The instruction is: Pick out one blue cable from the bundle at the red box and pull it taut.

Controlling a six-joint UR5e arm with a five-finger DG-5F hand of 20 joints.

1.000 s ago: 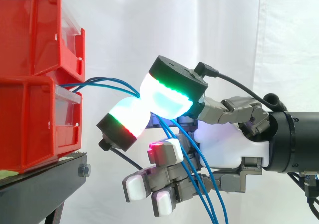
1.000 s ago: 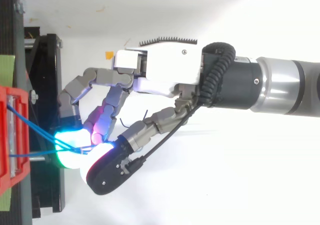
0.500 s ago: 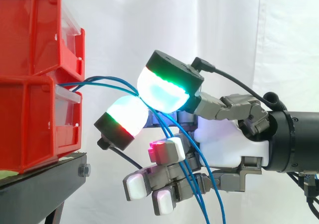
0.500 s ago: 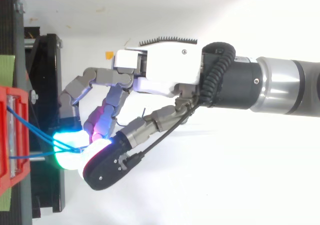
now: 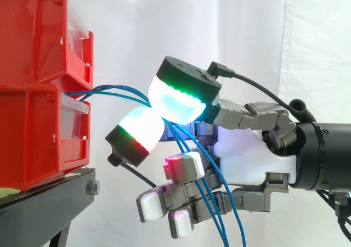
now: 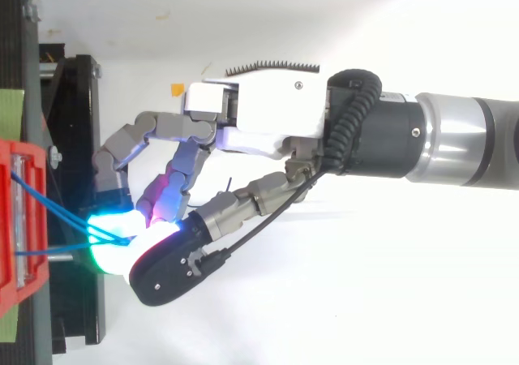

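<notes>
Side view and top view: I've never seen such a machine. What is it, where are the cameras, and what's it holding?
It is a robot arm ending in a hand with fingers and a thumb; the glowing pads are its fingertips. One camera looks level from beside, the other down from above. Stacked red bins sit on a black stand. Thin blue cables run out of the bins, pass between two pads that pinch them, and hang down past the hand.

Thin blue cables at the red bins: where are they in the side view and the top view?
Side view: thin blue cables arc from mid-left into the hand, then drop to the bottom edge.
Top view: lower left, from bin to hand.
Shared landmark: stacked red plastic bins.
</notes>
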